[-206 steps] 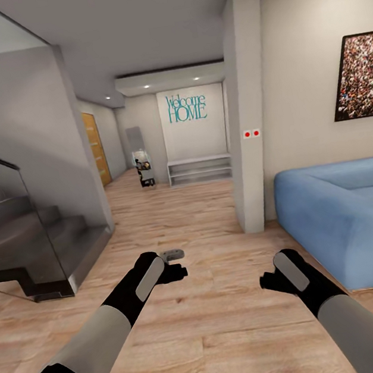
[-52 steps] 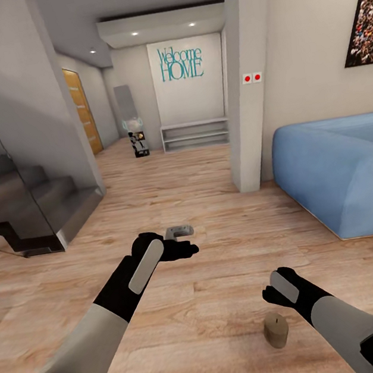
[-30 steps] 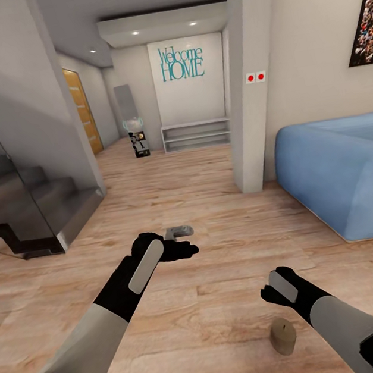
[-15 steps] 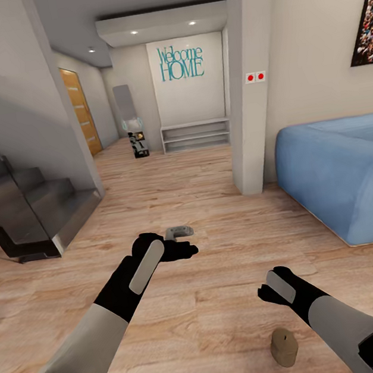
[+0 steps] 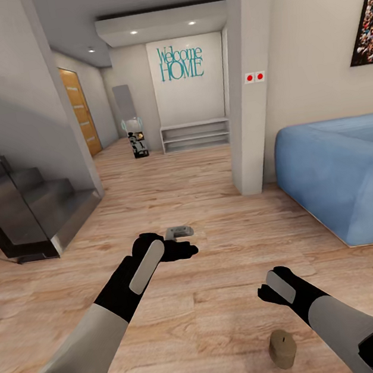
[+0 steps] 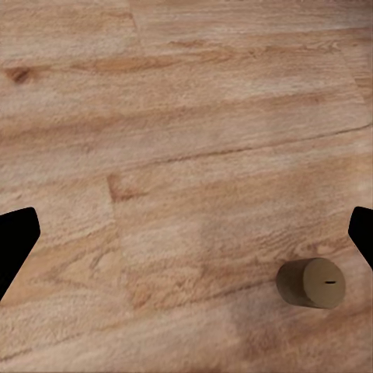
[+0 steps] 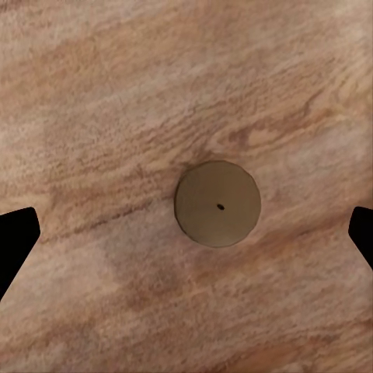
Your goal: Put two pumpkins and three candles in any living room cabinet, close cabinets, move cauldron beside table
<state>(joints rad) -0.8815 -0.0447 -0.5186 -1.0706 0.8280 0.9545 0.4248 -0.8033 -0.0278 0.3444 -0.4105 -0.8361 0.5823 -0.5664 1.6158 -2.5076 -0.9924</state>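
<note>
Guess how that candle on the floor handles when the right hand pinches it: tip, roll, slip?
The candle stands upright on the wood floor, short and stubby, so it probably resists tipping. Knocked over, its round body would likely roll. The rounded edges and smooth look suggest a pinch near the top could slip; lower on the side seems safer. The right hand hangs above it, open.

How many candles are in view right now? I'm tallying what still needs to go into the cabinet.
1. A single candle stands upright on the wood floor, just below the right gripper and centred in the right wrist view. Others may lie outside these views.
</note>
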